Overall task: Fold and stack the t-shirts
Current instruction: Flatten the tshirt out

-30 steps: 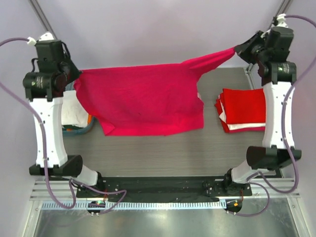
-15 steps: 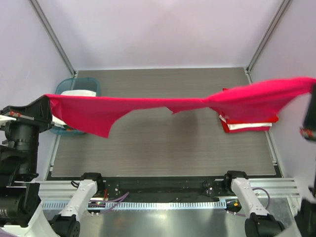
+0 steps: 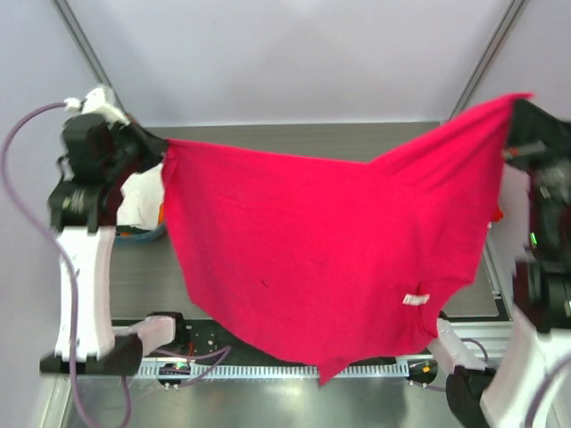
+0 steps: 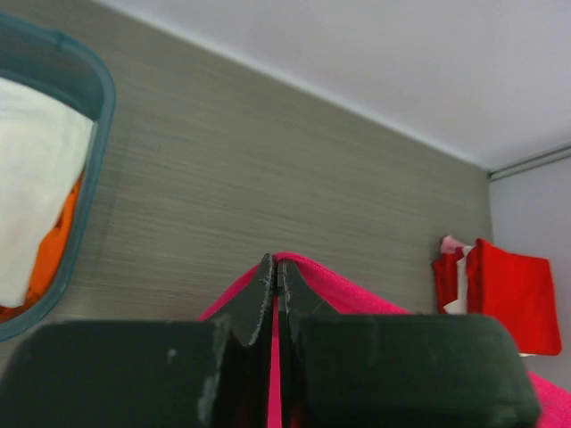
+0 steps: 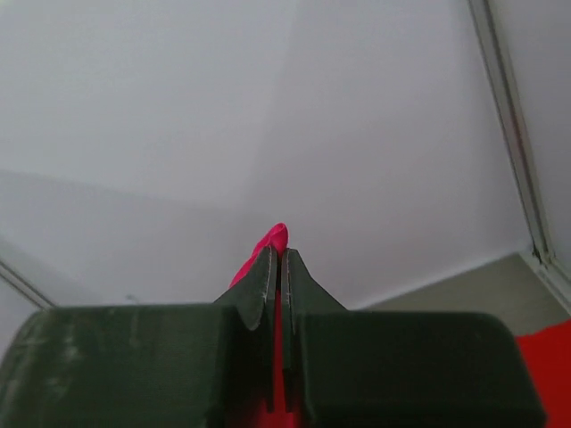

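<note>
T-shirt [image 3: 330, 259] in magenta-pink hangs crosswise between left hand [image 4: 276, 266] and right hand [image 5: 277, 255], each clamped on its upper edge.

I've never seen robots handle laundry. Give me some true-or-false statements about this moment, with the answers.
1. The left end effector and right end effector are both shut on the pink t-shirt. True.
2. The pink t-shirt lies flat on the table. False: it hangs in the air, spread between the two arms.
3. The teal basket has white cloth in it. True.
4. The folded red stack sits inside the basket. False: it lies on the table, well apart from the basket.
</note>
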`<state>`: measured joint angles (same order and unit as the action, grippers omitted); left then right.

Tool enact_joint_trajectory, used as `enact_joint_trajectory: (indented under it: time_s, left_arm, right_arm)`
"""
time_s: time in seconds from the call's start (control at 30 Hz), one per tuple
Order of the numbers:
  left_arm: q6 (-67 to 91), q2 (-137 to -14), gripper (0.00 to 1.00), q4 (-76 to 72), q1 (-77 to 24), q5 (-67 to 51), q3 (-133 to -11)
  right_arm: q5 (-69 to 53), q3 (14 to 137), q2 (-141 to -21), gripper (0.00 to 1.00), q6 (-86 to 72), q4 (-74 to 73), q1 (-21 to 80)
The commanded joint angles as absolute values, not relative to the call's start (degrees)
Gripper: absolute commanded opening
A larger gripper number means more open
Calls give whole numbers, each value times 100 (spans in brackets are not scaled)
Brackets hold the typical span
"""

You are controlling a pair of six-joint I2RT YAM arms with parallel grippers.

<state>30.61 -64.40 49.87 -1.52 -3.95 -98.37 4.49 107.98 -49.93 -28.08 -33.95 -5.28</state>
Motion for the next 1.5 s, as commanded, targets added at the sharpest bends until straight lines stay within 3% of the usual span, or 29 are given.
enact_joint_trajectory:
  time_s: [0.0,0.13,0.23,0.3,0.37,0.43,0.53,0.7,0.83,0.87,1.13,1.47]
  left_arm:
    - [3234,-7380,0,4589,-123,-835,-9773]
    - [3340,-9557,0,5007,-132,-1203,-11394]
    - [3287,-11422,0,6063,-123,-1608,-15251]
    - [3392,-11936,0,5865,138,-1757,-16186]
    - [3629,-11064,0,4213,420,-2108,-14965]
    - [3920,-10436,0,3073,843,-2284,-13491]
    - [3597,-9783,0,2251,1028,-2224,-12930]
    - [3261,-9388,0,1926,1072,-2469,-12289]
    - [2848,-8730,0,1102,1055,-3311,-10134]
    - [2656,-8597,0,1090,1011,-3287,-9734]
    - [2689,-7305,0,1327,914,-2093,-5962]
    - [4052,-6724,0,440,914,-2259,-3762]
  right_arm:
    - [81,10012,-6358,1,-3154,-2920,-545]
    - [-988,10482,-8328,1,-3656,-2531,-545]
    - [-1353,11704,-9295,1,-3911,-2584,-545]
    - [-1388,12880,-9709,1,-3990,-2750,-615]
    - [-1861,14422,-10395,1,-4339,-3022,-851]
    - [-2231,15158,-10695,1,-4674,-2988,-1299]
    - [-2636,15128,-10478,1,-4930,-2551,-1713]
    - [-2961,12606,-9238,1,-5159,-1345,-1934]
    - [-3007,10351,-8308,1,-5080,-881,-1934]
    - [-2901,9301,-8088,1,-5028,-696,-1934]
    - [-2822,5200,-6489,1,-4659,-158,-1934]
    - [-2487,3482,-5406,1,-3428,-1124,-1934]
